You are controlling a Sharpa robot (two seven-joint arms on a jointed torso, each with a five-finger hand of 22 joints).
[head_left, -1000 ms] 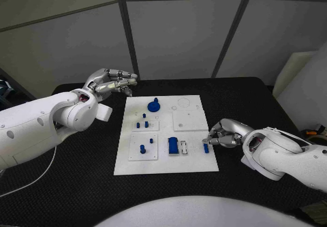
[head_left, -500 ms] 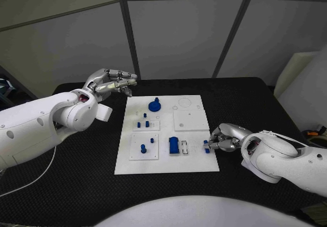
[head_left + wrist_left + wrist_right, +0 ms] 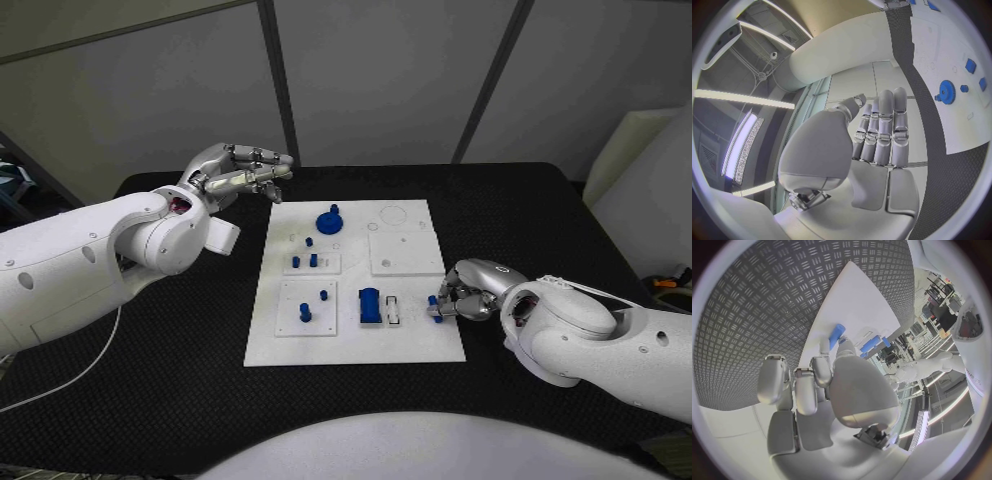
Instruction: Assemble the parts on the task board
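The white task board (image 3: 418,340) lies in the middle of the black table. At its right edge my right hand (image 3: 464,296) hovers with its fingers curled over one end of a small blue peg (image 3: 434,306) that lies on the board. In the right wrist view the peg (image 3: 836,335) sticks out past the fingertips (image 3: 821,364). My left hand (image 3: 240,180) hovers by the board's back left corner, off the board, fingers stretched out and holding nothing. A blue gear (image 3: 329,222) stands at the board's far end.
Two short blue pegs (image 3: 303,262) stand in a small square plate, two more blue pegs (image 3: 303,313) in the plate nearer me. A blue block (image 3: 369,306) lies beside a white slot (image 3: 392,312). The left wrist view shows the gear (image 3: 946,91) on the board (image 3: 954,45).
My right hand has slid in along the board's right edge, its fingers still curled over the blue peg, which has shifted a little. The left hand has stayed put.
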